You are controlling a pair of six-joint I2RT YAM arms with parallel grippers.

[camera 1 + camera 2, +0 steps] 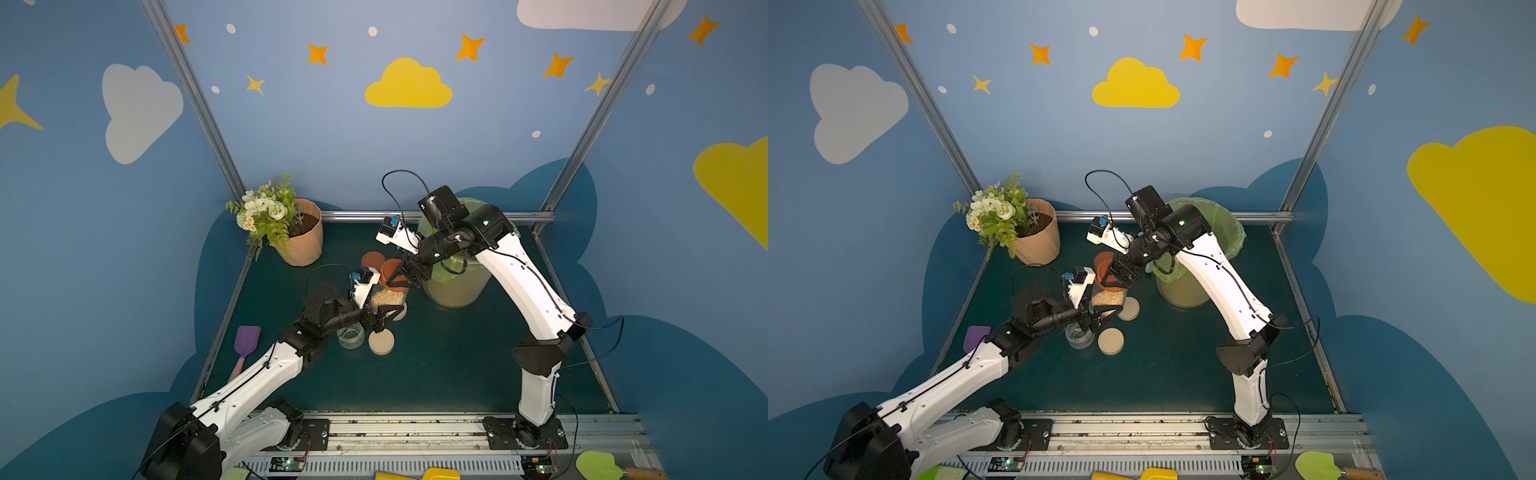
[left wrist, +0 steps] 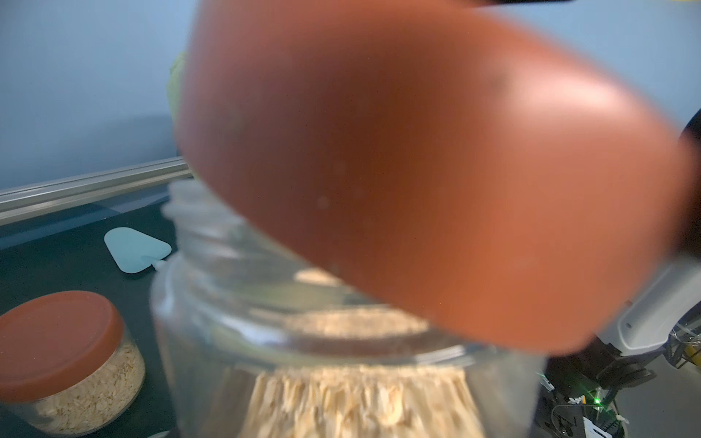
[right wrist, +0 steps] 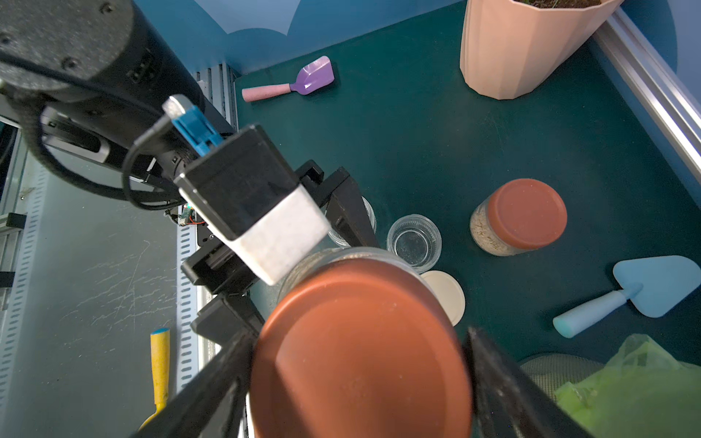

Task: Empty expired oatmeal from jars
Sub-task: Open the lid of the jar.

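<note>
So both top views give you the whole mat (image 1: 436,374), with the bin (image 1: 457,293) back right, half hidden behind the right arm (image 1: 523,282), and the pot (image 1: 303,245) back left. Neither shows the blue trowel (image 3: 656,288), though; only the wrist views catch it, lying near the bin. The jar (image 1: 388,297) stands upright mid-mat, just front-left of the bin, and the left gripper (image 1: 390,313) is clamped around its lower half. The right gripper (image 3: 358,333) has the red lid (image 3: 360,352) pinched edge to edge. From the left wrist that lid is tilted over the jar's bare neck (can't tell if it touches the rim), with oatmeal (image 2: 360,398) sitting inside below. A second jar (image 3: 519,216), lid on, is just behind it; an empty jar (image 1: 351,336) and a beige lid (image 1: 381,341) sit close in front. Plenty of bare mat toward the front rail (image 1: 415,419), while the back is crowded by bin and pot.
</note>
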